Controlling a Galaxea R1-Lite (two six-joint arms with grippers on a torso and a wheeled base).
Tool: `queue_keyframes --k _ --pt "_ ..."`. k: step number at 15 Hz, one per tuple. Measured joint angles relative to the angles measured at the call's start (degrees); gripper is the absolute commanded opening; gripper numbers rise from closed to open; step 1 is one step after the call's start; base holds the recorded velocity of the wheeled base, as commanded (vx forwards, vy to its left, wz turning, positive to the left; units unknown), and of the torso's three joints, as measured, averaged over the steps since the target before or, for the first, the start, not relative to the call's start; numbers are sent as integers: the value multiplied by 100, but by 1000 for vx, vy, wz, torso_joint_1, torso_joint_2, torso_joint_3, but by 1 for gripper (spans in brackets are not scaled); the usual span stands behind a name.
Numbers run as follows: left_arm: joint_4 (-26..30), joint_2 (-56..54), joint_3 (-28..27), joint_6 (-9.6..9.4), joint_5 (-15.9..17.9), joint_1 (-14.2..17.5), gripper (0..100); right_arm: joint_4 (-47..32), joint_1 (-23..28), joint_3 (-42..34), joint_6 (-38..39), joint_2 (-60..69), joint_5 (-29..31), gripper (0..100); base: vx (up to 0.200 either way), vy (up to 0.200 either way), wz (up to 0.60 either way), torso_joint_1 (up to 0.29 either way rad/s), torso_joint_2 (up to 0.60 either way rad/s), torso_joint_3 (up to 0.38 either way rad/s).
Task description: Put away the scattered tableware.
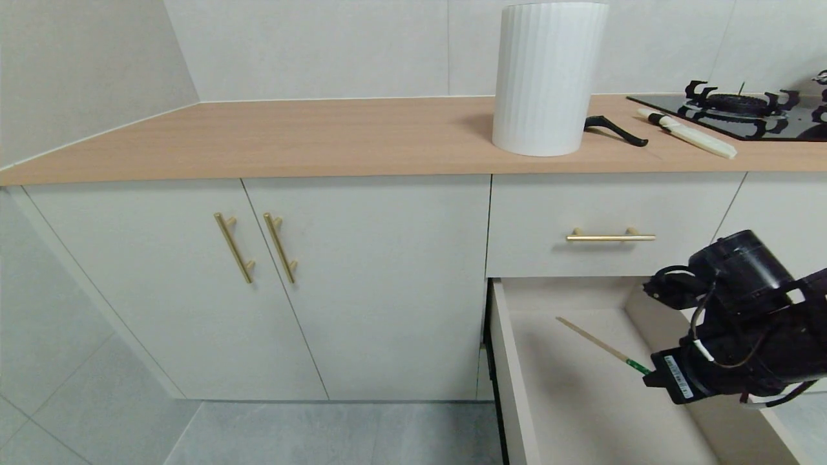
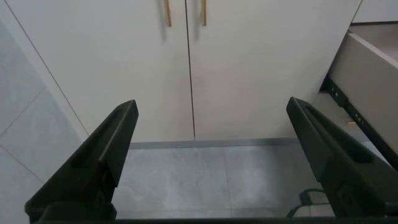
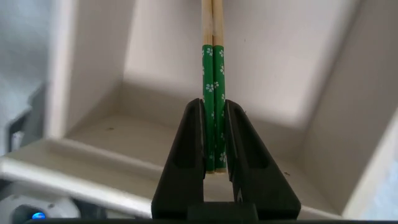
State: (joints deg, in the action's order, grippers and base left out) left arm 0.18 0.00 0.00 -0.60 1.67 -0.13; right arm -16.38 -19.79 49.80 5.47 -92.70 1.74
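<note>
While its fingers [image 3: 189,155] clamp the green ends of a pair of chopsticks [image 3: 212,68], the right end effector [image 3: 213,109] hangs over the open drawer [image 1: 510,361], with the sticks pointing toward its back. The left end effector [image 2: 211,109], spread wide and empty, faces the lower cabinet doors [image 2: 249,62]. On the counter [image 1: 323,135], a knife [image 1: 688,132] and a black-handled utensil [image 1: 617,129] lie beside a white ribbed canister [image 1: 548,77].

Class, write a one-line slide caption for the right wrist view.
Right tool shut on a pair of green-ended chopsticks, pointing them into the open drawer.
</note>
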Motion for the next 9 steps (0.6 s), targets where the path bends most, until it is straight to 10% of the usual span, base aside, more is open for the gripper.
queue_keyframes --k 9 --pt "0 0 0 0 0 2 100 2150 -295 -66 869 -2331 118 0 0 0 0 0 0 0"
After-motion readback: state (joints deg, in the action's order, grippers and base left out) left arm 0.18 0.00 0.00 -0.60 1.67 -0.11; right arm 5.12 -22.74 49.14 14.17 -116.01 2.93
